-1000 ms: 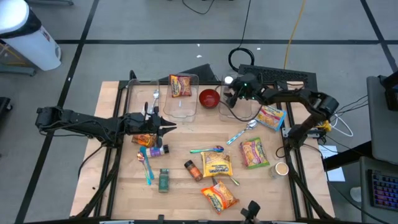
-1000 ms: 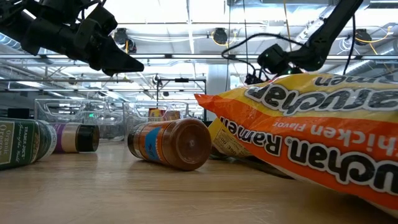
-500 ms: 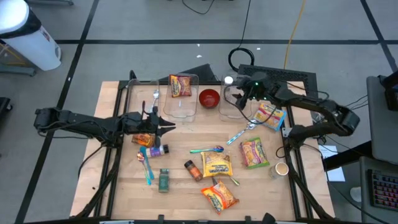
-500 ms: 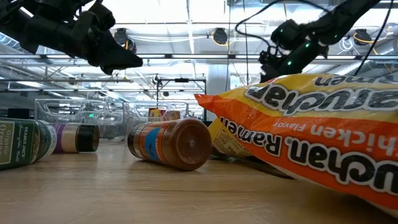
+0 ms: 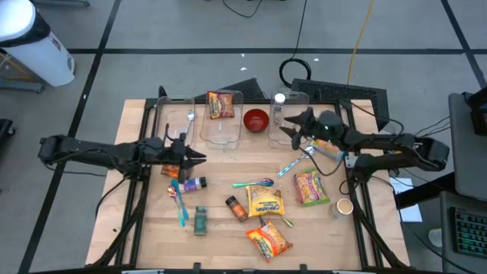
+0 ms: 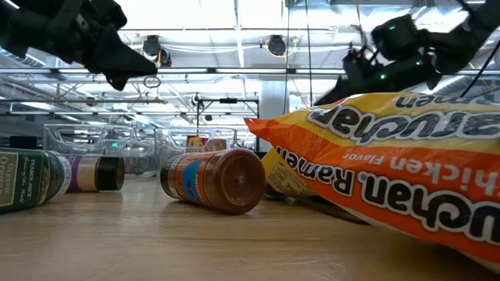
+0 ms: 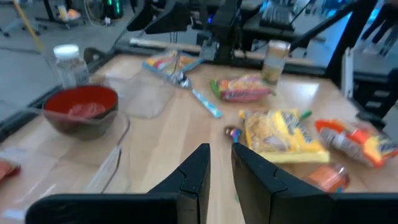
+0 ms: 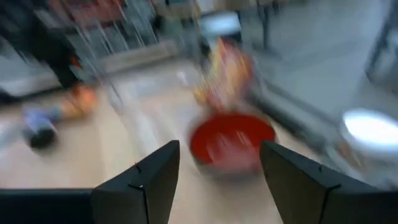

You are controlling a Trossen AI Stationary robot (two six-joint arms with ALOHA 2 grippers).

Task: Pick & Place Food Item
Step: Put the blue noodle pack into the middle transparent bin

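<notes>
High view: both my arms hover over the bench (image 5: 152, 228).
My right end effector (image 5: 288, 125) gapes empty near the red bowl (image 5: 256, 119); my left end effector (image 5: 199, 157) is nearly closed, empty.

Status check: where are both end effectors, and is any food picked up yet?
Right end effector open, empty, over the clear bin beside the red bowl. Left end effector nearly shut, empty, waiting above the left jars. Ramen packs on the table.

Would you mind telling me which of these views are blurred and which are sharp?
Right wrist view: heavily motion-smeared, the red bowl only a soft blob. Left wrist view: mildly soft. Low view: the nearby ramen packet and spice jar are crisp, while the right claw overhead is streaked. High view: sharp across the table.
</notes>
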